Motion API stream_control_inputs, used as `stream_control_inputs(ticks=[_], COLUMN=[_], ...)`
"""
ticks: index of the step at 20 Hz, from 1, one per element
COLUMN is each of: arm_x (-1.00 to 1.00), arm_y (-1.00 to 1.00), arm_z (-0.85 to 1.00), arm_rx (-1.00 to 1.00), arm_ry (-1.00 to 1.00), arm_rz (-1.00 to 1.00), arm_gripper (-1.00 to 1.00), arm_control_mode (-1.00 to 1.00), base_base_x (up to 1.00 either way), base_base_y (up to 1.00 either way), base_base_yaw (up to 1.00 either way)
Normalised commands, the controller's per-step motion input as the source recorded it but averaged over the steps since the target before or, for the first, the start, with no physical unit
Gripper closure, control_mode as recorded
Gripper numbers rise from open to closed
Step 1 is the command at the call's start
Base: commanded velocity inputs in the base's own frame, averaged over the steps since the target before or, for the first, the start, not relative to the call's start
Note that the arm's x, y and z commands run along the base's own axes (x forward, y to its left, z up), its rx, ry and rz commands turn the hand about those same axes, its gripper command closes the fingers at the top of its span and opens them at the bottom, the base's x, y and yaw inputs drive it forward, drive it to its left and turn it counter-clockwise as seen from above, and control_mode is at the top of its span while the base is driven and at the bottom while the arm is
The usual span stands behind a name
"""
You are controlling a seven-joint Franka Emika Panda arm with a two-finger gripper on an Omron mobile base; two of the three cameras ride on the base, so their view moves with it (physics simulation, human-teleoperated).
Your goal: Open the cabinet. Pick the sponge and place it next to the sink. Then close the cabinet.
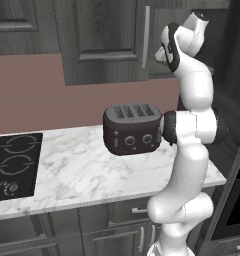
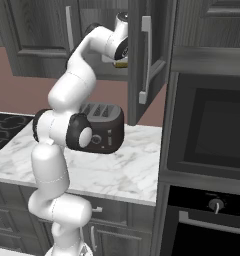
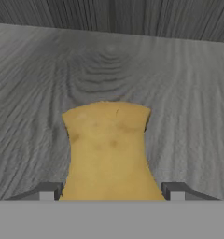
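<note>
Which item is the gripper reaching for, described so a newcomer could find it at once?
Start at the tall dark grey cabinet above the marble counter, its door swung open. Inside on the grey wood shelf lies the sponge, between the gripper fingertips. It is a small yellowish block, far smaller than the dark toaster below.

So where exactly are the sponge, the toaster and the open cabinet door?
sponge (image 3: 107,149): hand view, middle of its yellow top face.
toaster (image 1: 132,131): left base view, its dark front face above the knobs.
cabinet door (image 2: 153,55): right base view, the panel beside its silver handle.
</note>
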Motion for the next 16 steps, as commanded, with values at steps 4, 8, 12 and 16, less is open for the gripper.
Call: stream_control_inputs(ticks=[4, 8, 12, 16], arm_x=[-0.88, -0.98, -0.96, -0.82], arm_y=[0.00, 0.00, 0.00, 0.04], arm_z=[0.00, 0.00, 0.00, 0.00], arm_rx=[0.04, 0.04, 0.02, 0.00], arm_ry=[0.00, 0.00, 0.00, 0.00], arm_rz=[0.00, 0.00, 0.00, 0.00], arm_gripper=[1.00, 1.00, 1.00, 1.00], arm_control_mode=[-1.00, -1.00, -1.00, -1.00], base_base_x=[0.00, 0.00, 0.00, 0.00], base_base_y=[0.00, 0.00, 0.00, 0.00], base_base_yaw=[0.00, 0.00, 0.00, 0.00])
